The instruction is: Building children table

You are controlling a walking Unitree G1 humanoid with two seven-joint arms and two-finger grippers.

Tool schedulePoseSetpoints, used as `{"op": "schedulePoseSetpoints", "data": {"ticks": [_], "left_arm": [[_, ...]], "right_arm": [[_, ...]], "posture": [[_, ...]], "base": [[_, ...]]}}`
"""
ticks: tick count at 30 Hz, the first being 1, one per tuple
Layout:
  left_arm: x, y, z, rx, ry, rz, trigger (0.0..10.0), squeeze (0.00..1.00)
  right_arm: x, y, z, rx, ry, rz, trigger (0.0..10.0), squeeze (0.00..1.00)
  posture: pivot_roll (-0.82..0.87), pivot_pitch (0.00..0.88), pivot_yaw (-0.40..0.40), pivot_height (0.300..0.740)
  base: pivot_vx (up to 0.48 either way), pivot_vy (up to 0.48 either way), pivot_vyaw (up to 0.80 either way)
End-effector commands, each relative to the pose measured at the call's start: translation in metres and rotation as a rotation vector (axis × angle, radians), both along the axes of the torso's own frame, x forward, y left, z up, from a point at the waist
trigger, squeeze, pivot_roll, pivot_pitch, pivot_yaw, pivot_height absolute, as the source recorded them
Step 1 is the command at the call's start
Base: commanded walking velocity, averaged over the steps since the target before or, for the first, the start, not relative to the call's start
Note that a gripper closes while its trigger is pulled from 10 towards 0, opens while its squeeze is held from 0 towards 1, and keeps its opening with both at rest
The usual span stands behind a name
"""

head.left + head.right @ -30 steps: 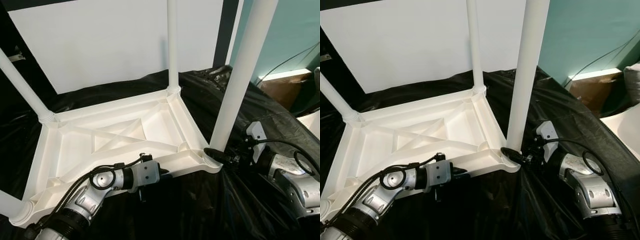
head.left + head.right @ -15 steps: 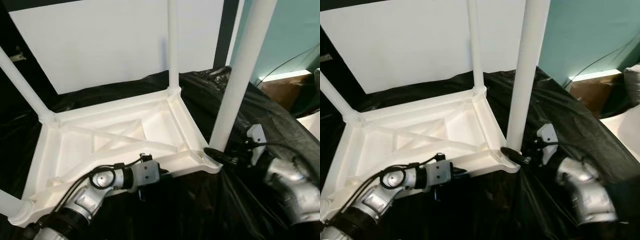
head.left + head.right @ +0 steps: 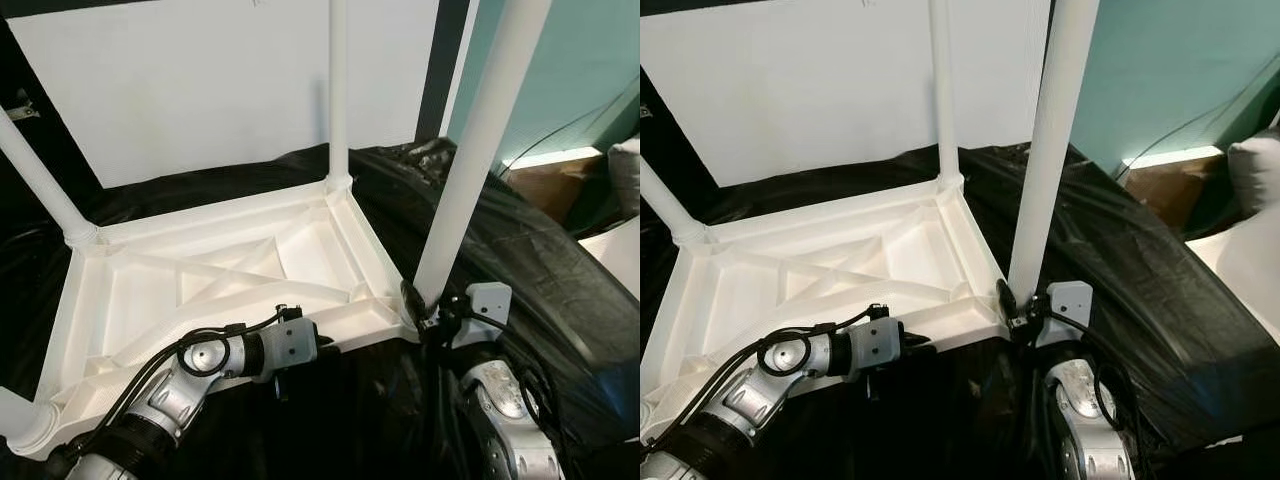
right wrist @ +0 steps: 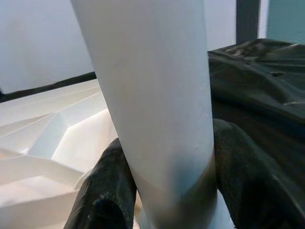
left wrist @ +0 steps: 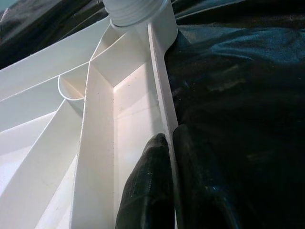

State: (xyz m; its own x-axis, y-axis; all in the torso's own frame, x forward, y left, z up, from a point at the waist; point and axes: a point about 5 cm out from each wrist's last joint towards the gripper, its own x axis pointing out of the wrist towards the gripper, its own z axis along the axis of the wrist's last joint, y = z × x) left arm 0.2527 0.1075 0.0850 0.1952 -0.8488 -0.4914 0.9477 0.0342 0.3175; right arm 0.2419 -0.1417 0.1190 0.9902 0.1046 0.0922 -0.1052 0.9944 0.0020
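Note:
A white plastic table top (image 3: 150, 290) lies upside down on a black sheet. Three white legs stand up from its corners: far (image 3: 338, 90), left (image 3: 35, 175) and near right (image 3: 470, 160). A fourth leg end shows at the near left corner (image 3: 12, 412). My right gripper (image 3: 418, 305) is shut on the near right leg (image 4: 152, 95) just above its socket, one black finger (image 4: 107, 191) on each side. My left gripper (image 3: 325, 348) is shut on the table top's near rim (image 5: 159, 81), fingers (image 5: 147, 181) pinching the thin wall.
The black sheet (image 3: 520, 250) is crumpled and falls away to the right. A large white board (image 3: 200, 80) stands behind the table. At the right are a teal wall, a brown cardboard box (image 3: 560, 175), a cable and a white cushion (image 3: 1255, 170).
My right arm has swung from the leg's right side round toward its near side, still clasping the leg's base. The left arm and the table top stay put.

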Motion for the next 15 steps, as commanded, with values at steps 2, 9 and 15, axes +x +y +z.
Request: {"op": "schedulePoseSetpoints", "data": {"ticks": [2,9,15], "left_arm": [[-0.029,0.016,-0.050,0.176,0.233,-0.040,10.0,0.00],[-0.032,0.016,-0.056,0.182,0.247,-0.033,10.0,0.00],[-0.033,0.014,-0.058,0.174,0.253,-0.027,10.0,0.00]], "right_arm": [[0.005,-0.028,-0.009,-0.043,0.043,-0.299,0.0,0.00],[0.010,-0.013,-0.007,-0.037,0.028,-0.119,10.0,1.00],[0.010,-0.004,-0.018,-0.065,0.048,0.021,10.0,0.00]], "posture": [[-0.05,0.015,0.013,0.740],[-0.05,0.024,0.013,0.740],[-0.04,0.021,0.009,0.740]], "base": [[0.000,0.000,0.00],[0.000,0.000,0.00],[0.000,0.000,0.00]]}}
